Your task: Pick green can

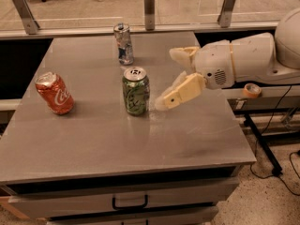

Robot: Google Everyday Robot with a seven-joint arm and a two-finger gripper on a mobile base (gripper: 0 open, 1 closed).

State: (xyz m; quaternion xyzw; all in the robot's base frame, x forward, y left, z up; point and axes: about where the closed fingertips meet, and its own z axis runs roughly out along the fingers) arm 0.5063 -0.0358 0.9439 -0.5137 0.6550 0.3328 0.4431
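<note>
The green can [136, 92] stands upright near the middle of the grey table [93, 144]; it has pale swirly markings and a silver top with a pull tab. My gripper [168, 78] comes in from the right, just right of the can and at about its height. Its two cream fingers are spread apart, one fingertip [162, 103] low near the can's base and the other higher up and further back. It holds nothing and does not touch the can.
A red Coca-Cola can [55, 93] leans at the table's left. A slim silver-blue can [124, 43] stands behind the green can. A roll of tape [252, 90] lies on a side surface at right. A railing runs along the back edge.
</note>
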